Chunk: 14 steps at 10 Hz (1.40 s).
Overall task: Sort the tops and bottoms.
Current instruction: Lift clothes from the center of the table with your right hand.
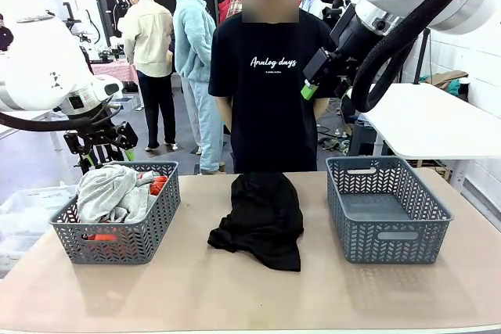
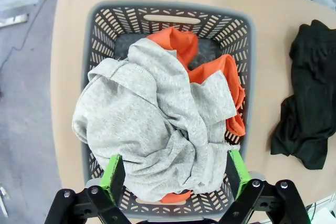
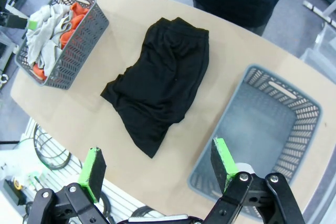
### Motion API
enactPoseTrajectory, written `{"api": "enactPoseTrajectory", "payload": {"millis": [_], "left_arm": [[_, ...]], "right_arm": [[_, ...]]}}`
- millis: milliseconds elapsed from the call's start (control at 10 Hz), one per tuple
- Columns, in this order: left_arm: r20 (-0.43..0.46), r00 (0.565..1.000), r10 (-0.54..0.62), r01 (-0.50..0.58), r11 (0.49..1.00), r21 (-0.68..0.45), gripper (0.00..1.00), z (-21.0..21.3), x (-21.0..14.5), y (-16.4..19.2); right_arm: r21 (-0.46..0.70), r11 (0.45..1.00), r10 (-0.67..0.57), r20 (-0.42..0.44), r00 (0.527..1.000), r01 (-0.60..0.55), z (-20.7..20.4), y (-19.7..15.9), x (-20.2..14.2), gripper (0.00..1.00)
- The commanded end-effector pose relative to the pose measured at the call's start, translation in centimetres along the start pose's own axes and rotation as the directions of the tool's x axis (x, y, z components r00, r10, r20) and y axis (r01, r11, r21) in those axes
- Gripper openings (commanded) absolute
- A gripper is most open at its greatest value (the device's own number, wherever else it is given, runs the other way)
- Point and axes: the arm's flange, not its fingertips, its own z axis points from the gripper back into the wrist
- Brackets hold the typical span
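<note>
Sorting looks nearly done: the light grey sweatshirt (image 2: 152, 129) and orange-red shirt (image 2: 223, 80) fill the left basket (image 2: 173, 17) below the left arm's wide, empty fingers (image 2: 176, 174). Black shorts (image 3: 160, 85) lie on the desk (image 3: 131, 24) ahead of the right arm's wide, empty fingers (image 3: 157, 166); next, they likely need gripping and carrying to the empty basket (image 3: 299, 129) beside those fingers.

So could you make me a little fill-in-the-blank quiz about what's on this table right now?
1. The light grey sweatshirt lies in the basket on the robot's ____ side.
2. The black bottoms lie on the ____, between the baskets.
3. The other basket is ____.
4. Both the left claw and the right claw are ____.

Missing words: left; table; empty; open
</note>
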Motion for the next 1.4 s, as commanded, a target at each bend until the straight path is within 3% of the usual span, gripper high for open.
{"api": "enactPoseTrajectory", "payload": {"millis": [0,500,600,700,900,1100,1300], "left_arm": [[0.001,1.000,0.000,0.000,1.000,0.000,1.00,0.0,0.0,0.0],[0.000,1.000,0.000,0.000,1.000,0.000,1.00,0.0,0.0,0.0],[0.140,0.983,-0.122,0.120,0.993,0.022,1.00,2.3,-2.0,-0.7],[0.243,0.936,-0.253,0.261,0.965,0.001,1.00,6.3,-4.0,-1.0],[0.347,0.847,-0.402,0.459,0.883,-0.099,1.00,11.2,-6.4,0.1],[0.363,0.769,-0.526,0.591,0.802,-0.089,1.00,14.0,-8.9,1.7],[0.410,0.738,-0.537,0.643,0.744,-0.182,1.00,15.2,-10.4,2.3]], "right_arm": [[-0.004,1.000,0.007,-0.007,1.000,-0.007,-0.1,-0.2,-0.1,1.00],[-0.004,1.000,0.007,-0.007,1.000,-0.007,-0.1,-0.2,-0.1,1.00],[-0.004,1.000,0.007,-0.007,1.000,-0.007,-0.1,-0.2,-0.1,1.00],[-0.004,1.000,0.007,-0.007,1.000,-0.007,-0.1,-0.2,-0.1,1.00],[-0.004,1.000,0.007,-0.007,1.000,-0.007,-0.1,-0.2,-0.1,1.00],[-0.004,1.000,0.007,-0.007,1.000,-0.007,-0.1,-0.2,-0.1,1.00],[-0.004,1.000,0.007,-0.007,1.000,-0.007,-0.1,-0.2,-0.1,1.00]]}}
